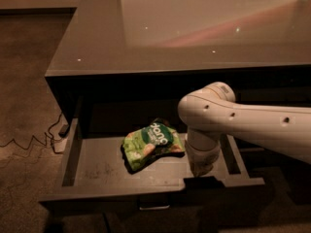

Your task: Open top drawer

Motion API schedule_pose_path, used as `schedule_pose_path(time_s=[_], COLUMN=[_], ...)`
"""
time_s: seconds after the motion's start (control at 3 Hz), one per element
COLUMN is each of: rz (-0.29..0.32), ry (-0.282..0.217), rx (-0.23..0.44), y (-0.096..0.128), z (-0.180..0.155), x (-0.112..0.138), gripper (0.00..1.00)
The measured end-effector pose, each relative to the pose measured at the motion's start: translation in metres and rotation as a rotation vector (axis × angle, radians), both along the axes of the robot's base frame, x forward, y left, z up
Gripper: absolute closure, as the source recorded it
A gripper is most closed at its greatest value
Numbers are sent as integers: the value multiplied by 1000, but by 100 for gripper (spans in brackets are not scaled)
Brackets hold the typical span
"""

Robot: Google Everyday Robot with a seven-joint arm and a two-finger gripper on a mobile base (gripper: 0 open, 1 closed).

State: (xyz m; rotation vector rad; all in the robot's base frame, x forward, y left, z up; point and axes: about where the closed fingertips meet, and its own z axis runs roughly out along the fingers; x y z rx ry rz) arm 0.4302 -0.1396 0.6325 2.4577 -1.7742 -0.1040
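Top drawer (109, 187) is pulled out from under the bench (194, 28), so you look straight down into its shallow grey tray. The metal pull handle (154, 207) sits at the middle of the front panel, near the bottom edge of the view. Inside, a crumpled green snack bag (149, 143) lies flat on the drawer floor, roughly mid-tray and a bit toward the right. The white arm (243, 123) comes in from the right and bends down over the drawer's right half, just beside the bag. The end effector (200, 168) is at the low end of that arm, right at the inside of the drawer's front wall, to the right of the handle. It's mostly buried behind the wrist, so I can't tell if it's apart, together or clamped on anything. Off to the left, a thin cable (29, 142) squiggles across the carpet (24, 81) toward the drawer's left side.
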Motion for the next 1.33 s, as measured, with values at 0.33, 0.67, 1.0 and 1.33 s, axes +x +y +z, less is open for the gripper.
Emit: schedule_pose_path(time_s=[0.33, 0.67, 1.0, 1.33], rz=[0, 0, 0, 0], ry=[0, 0, 0, 0], rx=[0, 0, 0, 0], y=[0, 0, 0, 0], z=[0, 0, 0, 0], x=[1, 1, 1, 1], gripper=[59, 36, 13, 0])
